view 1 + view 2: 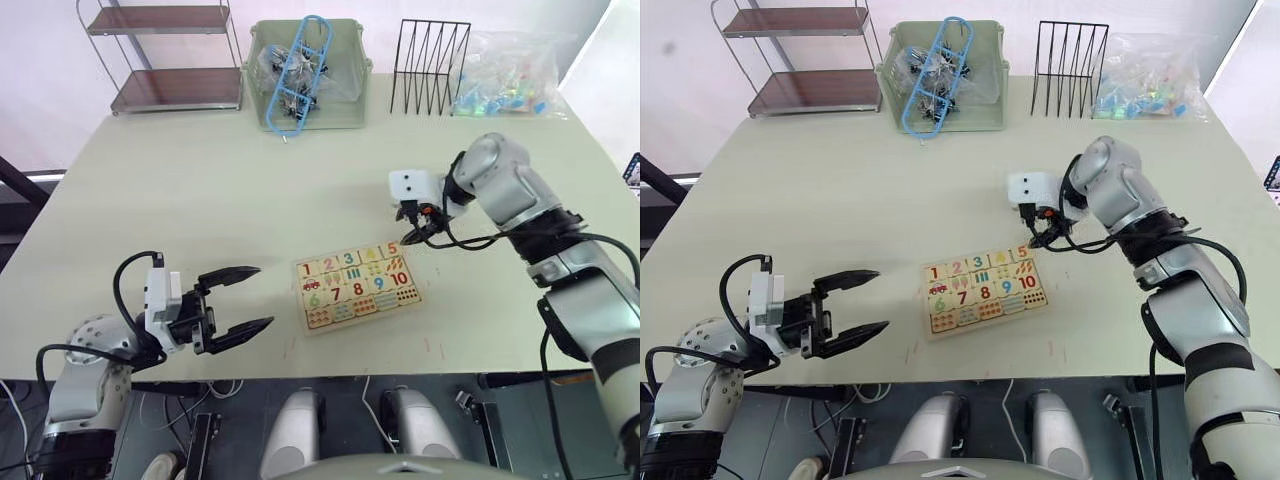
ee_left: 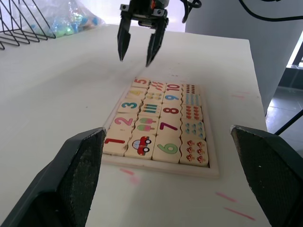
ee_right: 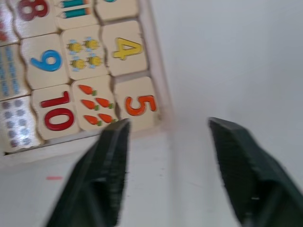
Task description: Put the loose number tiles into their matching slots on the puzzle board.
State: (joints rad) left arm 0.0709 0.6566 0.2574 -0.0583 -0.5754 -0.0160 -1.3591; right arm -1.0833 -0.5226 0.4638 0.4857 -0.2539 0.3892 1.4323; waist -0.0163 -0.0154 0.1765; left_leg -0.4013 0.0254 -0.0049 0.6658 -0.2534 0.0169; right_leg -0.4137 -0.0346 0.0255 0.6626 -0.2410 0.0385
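Observation:
The puzzle board (image 1: 356, 289) lies flat near the table's front edge, between my two arms. Its far row holds the number tiles: red 1 (image 2: 115, 141), pink 2 (image 2: 124, 120), blue 3 (image 2: 129, 105), yellow 4 (image 3: 127, 48) and orange 5 (image 3: 139, 105), each seated flush in its slot. My right gripper (image 2: 136, 59) hangs open just above the table beyond the board's corner by the 5, holding nothing. To the left of the board, my left gripper (image 1: 262, 296) is open and empty, with its fingers pointing at the board.
Along the table's back edge stand a metal shelf (image 1: 165, 55), a green bin (image 1: 345, 110) with a blue clip-like item, a black wire rack (image 1: 430, 65) and a clear bag (image 1: 515, 75) of coloured pieces. Bare tabletop (image 1: 220, 190) lies between them and the board.

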